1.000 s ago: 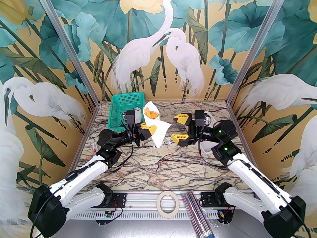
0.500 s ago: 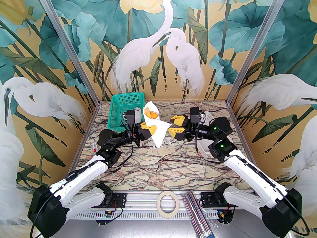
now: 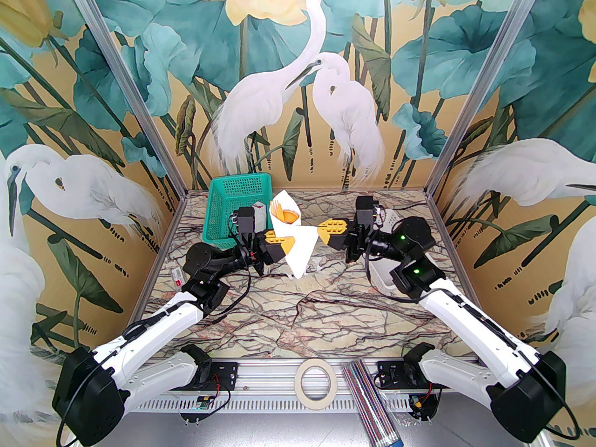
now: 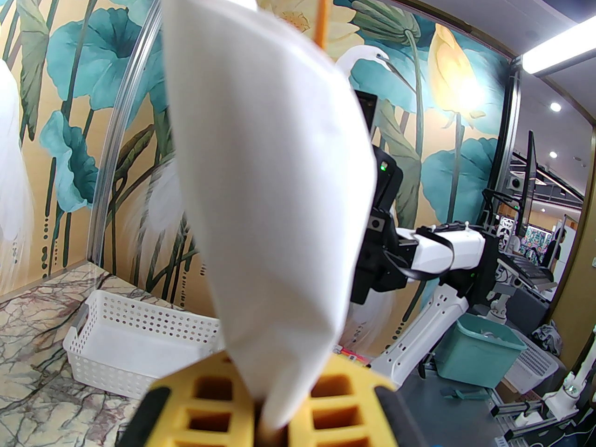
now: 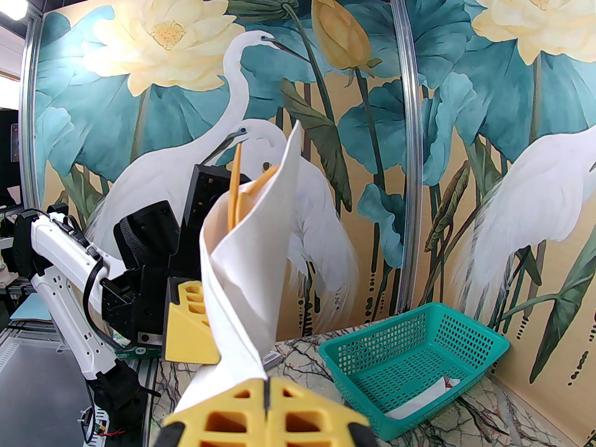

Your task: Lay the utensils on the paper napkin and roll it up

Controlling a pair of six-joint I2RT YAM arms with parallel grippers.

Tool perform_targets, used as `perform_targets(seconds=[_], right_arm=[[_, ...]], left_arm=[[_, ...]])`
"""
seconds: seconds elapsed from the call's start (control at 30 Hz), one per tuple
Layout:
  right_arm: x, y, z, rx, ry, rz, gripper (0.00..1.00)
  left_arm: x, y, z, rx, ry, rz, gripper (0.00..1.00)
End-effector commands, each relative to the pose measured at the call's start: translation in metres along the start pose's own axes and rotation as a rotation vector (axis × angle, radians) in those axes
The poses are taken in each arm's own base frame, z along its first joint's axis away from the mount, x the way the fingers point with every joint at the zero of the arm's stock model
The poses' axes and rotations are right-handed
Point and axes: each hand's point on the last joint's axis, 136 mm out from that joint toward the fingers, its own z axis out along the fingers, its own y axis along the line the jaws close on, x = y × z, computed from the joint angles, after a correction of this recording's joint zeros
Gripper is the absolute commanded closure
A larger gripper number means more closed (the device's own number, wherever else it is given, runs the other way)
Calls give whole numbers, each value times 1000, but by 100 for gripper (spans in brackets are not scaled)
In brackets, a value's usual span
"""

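The paper napkin [image 3: 295,245] is lifted off the table as a loose white cone, with the orange utensils [image 3: 284,213] sticking out of its top. My left gripper [image 3: 284,242] is shut on the napkin's lower left side, pinching the wrapped utensils. In the left wrist view the napkin [image 4: 265,193] rises from between the yellow fingers [image 4: 209,403], with a utensil tip [image 4: 320,12] above it. My right gripper [image 3: 321,232] is shut on the napkin's right corner. The right wrist view shows that corner of the napkin [image 5: 247,273] pinched in my right gripper [image 5: 265,403], with utensil tips [image 5: 235,193] showing at the top.
A green basket [image 3: 237,207] stands at the back left, with a white rolled bundle [image 5: 419,398] inside. A white basket [image 4: 139,333] sits behind the right arm. A tape roll [image 3: 315,382] and a bundle of rods [image 3: 368,403] lie on the front rail.
My right gripper moved left to the napkin and closed on its right corner. The left arm and the napkin stayed where they were.
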Motion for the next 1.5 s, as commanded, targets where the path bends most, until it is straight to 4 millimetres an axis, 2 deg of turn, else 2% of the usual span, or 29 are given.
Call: perform_targets(seconds=[0.0,0.23,0.7,1.17,1.47], right_arm=[[-8,-4,0,10,-3,1,100],[-6,-13,3,14,-8,0,100],[-2,-25,21,-61,-46,25,100],[4,-15,47,-167,-71,71,100],[7,-11,51,-191,-67,109,100]], left_arm=[[2,-8,-2,30,1,19,100],[0,-12,0,47,-5,19,100],[-2,-14,3,54,-10,23,100],[-1,-10,5,45,-18,22,100],[1,-2,5,4,-26,18,100]])
